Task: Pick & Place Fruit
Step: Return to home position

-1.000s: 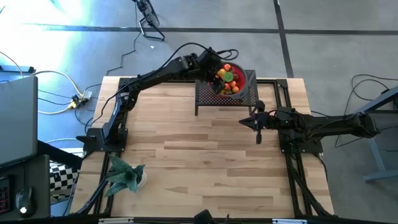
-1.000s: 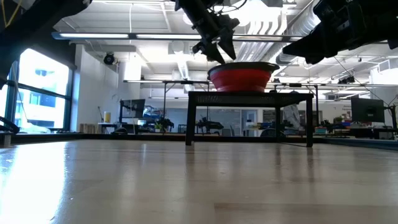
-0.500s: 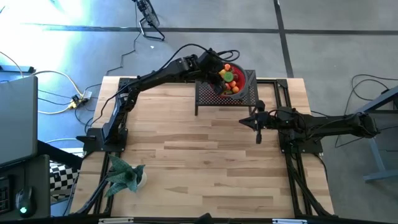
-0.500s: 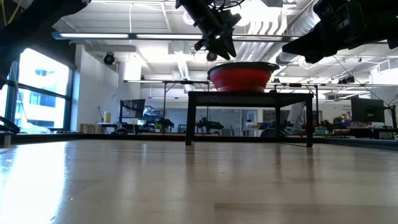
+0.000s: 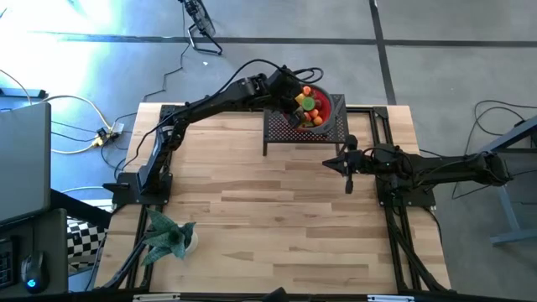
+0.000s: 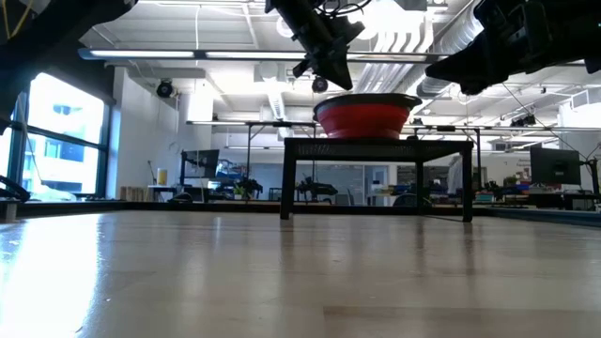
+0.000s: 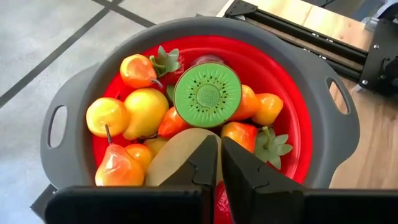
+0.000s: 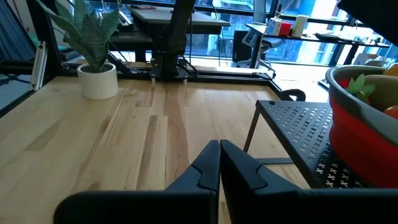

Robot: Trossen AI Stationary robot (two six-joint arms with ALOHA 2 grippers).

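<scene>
Hovering just above the strainer (image 5: pixel 337 106), the left gripper (image 5: pixel 294 95) points down at the fruit (image 7: pixel 186 118) heaped inside. Its 2 fingers (image 7: pixel 249 177) are drawn almost together, with only a thin slit between them and nothing pinched. In the low view this gripper hangs over the strainer's edge without touching it.

The strainer is red inside with a grey rim and 2 slotted handles, and it stands on a black perforated shelf (image 5: pixel 281 131) at the far edge of the wooden table (image 5: pixel 252 218). All the fruit in view lies in it. A half kiwi (image 7: pixel 207 95) rests on top, its green cut face up. Beside it are a yellow pear (image 7: pixel 144 112) and an orange-yellow pear (image 7: pixel 117 168), with several smaller orange and red pieces around them, some with green leafy tops. A pale, flat-faced piece (image 7: pixel 177 155) lies just under the fingertips.

The right gripper (image 5: pixel 350 183) waits over bare table, near the shelf's front corner and apart from it. Its fingers (image 8: pixel 199 171) are pressed together and carry nothing.

A potted plant (image 5: pixel 169 235) stands at the table's near-left corner, well apart from both grippers.
</scene>
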